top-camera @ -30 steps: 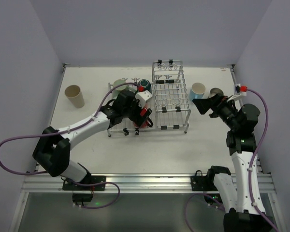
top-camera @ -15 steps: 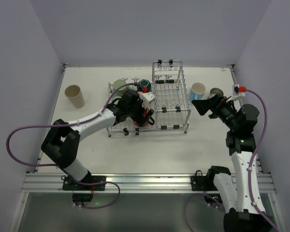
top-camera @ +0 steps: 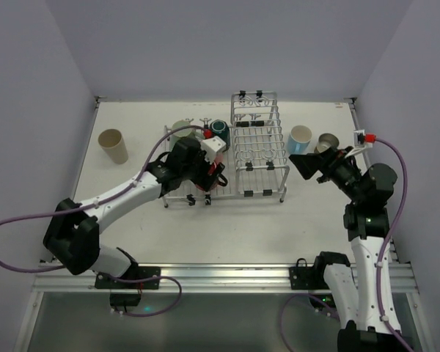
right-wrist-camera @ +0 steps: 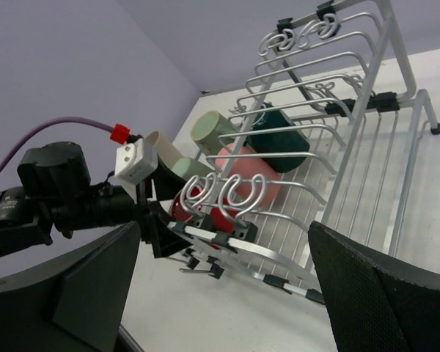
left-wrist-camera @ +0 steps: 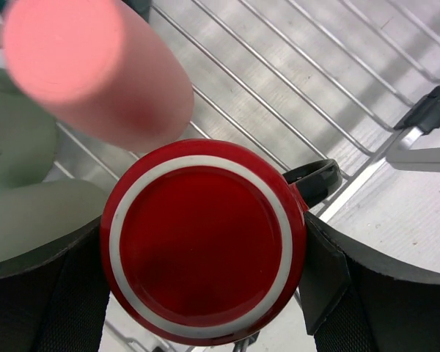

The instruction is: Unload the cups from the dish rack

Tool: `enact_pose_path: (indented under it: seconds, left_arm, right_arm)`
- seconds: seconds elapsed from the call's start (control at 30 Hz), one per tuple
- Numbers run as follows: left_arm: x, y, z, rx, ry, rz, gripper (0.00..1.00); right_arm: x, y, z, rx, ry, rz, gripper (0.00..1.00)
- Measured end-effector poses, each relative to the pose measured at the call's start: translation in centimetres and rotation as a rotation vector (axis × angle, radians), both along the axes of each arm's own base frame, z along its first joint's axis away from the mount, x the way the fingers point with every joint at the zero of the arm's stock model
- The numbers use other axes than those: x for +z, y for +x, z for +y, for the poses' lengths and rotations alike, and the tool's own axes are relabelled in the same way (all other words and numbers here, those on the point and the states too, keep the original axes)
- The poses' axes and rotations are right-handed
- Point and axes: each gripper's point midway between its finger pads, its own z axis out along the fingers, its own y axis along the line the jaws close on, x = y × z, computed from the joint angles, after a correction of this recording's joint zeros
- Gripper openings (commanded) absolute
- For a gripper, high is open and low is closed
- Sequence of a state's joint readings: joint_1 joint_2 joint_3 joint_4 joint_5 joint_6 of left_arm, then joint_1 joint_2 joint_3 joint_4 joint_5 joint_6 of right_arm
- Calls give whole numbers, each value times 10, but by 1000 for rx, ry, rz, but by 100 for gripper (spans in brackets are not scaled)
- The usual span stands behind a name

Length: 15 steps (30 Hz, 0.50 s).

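Observation:
A red cup (left-wrist-camera: pixel 205 242) with a white ring on its base lies in the low part of the dish rack (top-camera: pixel 258 147), base toward the left wrist camera. My left gripper (left-wrist-camera: pixel 204 229) is shut on it, one finger against each side; from above the gripper (top-camera: pixel 209 173) covers most of the cup. Beside it in the rack lie a pink cup (left-wrist-camera: pixel 103 73), a sage green cup (top-camera: pixel 182 129) and a dark teal cup (top-camera: pixel 219 130). My right gripper (top-camera: pixel 308 163) hovers right of the rack, open, nothing between its fingers (right-wrist-camera: pixel 73 293).
A light blue cup (top-camera: pixel 300 137) and a greyish cup (top-camera: pixel 327 139) stand on the table right of the rack, close to my right arm. A beige cup (top-camera: pixel 114 145) stands at the far left. The raised pronged section (right-wrist-camera: pixel 337 110) holds no cups.
My left gripper's fingers have drawn in around the red cup, and the wrist has shifted slightly over the rack's front. The right arm has barely moved.

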<state>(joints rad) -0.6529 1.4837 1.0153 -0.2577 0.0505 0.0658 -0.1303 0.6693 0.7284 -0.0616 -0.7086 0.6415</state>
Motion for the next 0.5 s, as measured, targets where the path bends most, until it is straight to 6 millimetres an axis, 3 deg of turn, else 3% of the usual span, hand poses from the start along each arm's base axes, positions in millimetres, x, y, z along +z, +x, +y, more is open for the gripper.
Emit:
enact_pose_path:
  seconds: [0.07, 0.3, 0.5]
  left_arm:
    - [20, -2, 4, 20, -32, -38, 5]
    - [99, -11, 19, 108, -192, -181, 3]
    - [159, -37, 30, 137, -373, -256, 3]
  right_arm:
    - [9, -7, 5, 29, 22, -24, 99]
    - [46, -44, 31, 173, 100, -120, 99]
    - [69, -92, 75, 385, 155, -186, 97]
